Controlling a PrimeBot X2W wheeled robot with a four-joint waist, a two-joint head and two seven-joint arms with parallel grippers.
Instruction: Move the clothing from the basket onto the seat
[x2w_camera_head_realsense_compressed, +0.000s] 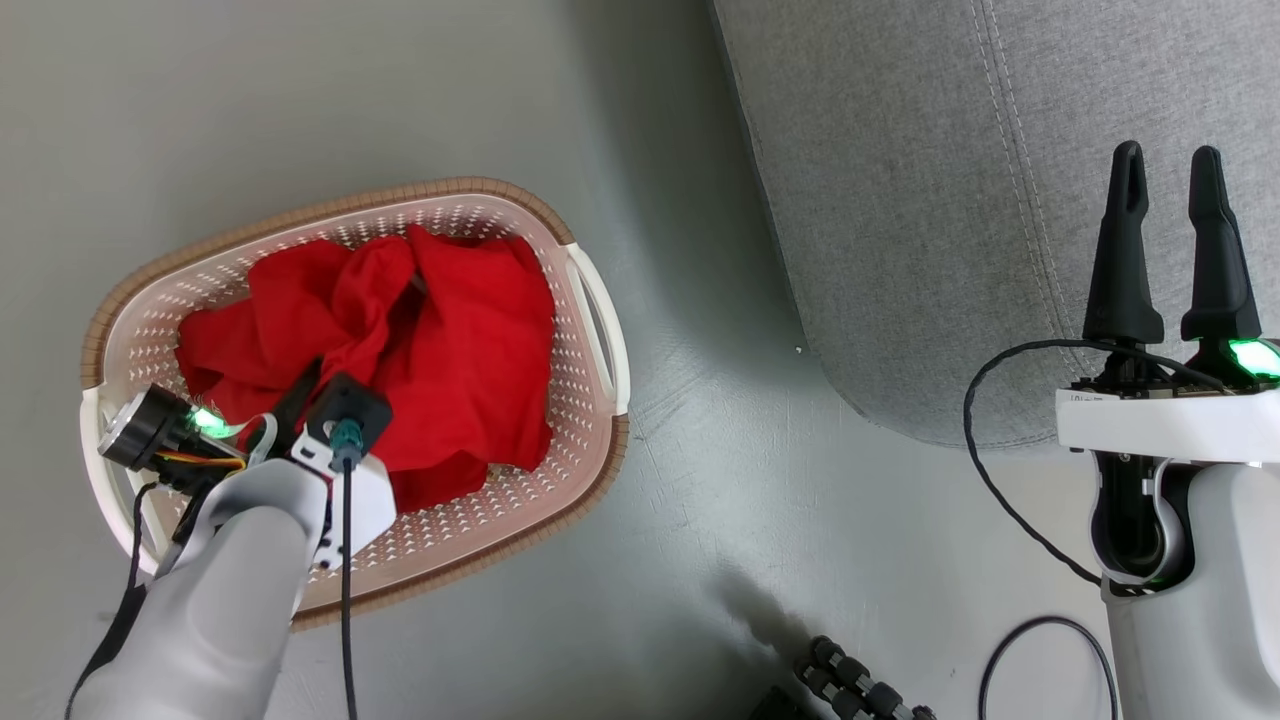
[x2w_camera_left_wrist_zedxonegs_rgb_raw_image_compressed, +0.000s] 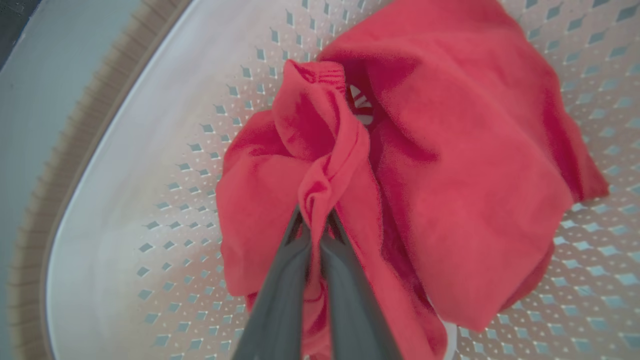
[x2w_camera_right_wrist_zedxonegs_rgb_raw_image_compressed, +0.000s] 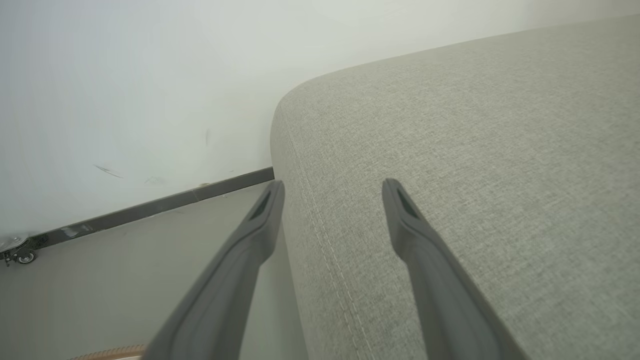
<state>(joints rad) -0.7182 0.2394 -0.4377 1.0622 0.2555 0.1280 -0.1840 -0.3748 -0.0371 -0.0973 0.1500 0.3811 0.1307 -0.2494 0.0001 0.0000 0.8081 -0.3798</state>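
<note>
Left hand (x2w_camera_left_wrist_zedxonegs_rgb_raw_image_compressed: 316, 216): pinching a fold of the clothing (x2w_camera_head_realsense_compressed: 440, 340) inside the basket (x2w_camera_head_realsense_compressed: 120, 300).
Right hand (x2w_camera_head_realsense_compressed: 1167, 160): spread, empty, by the seat (x2w_camera_head_realsense_compressed: 900, 200).
Progress: nothing on the seat yet (whole red heap left, I'd judge).

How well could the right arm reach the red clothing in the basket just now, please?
Probably not readily: the right gripper hangs open by the seat, across the floor from the basket, where the left gripper, shut on the clothing, crowds it.

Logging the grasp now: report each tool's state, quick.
Left tool: closed on a fold of the red clothing in the basket.
Right tool: open, holding nothing.
</note>
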